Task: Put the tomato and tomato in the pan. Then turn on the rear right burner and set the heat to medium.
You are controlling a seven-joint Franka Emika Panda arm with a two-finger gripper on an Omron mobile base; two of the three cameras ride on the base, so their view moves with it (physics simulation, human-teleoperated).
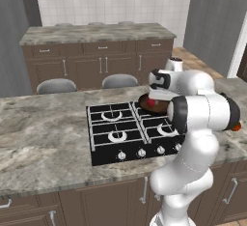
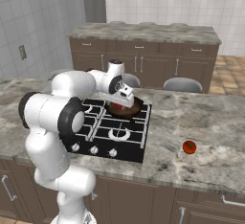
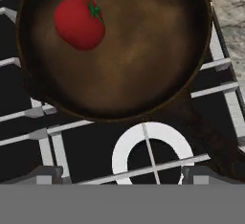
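While your gripper (image 3: 122, 173) hovers above the pan (image 3: 143, 50), you have:
- Gripper: fingers spread wide, holding nothing.
- Tomato (image 3: 79, 21): inside the pan, near its rim.
- Second tomato (image 2: 189, 147): on the counter (image 2: 210, 122), well apart from the pan.

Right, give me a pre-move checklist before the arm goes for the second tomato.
1. First tomato lies inside the pan: ok.
2. Gripper open, nothing between its tips, above the pan: ok.
3. Pan sits on the stove's rear right grate: ok.
4. Second tomato lies on the counter to the right of the stove, not yet in the pan: not ok.
5. Counter around that tomato is bare, so approach looks clear: ok.
6. Rear right burner's setting, judged from the knobs: cannot tell; no flame is seen.
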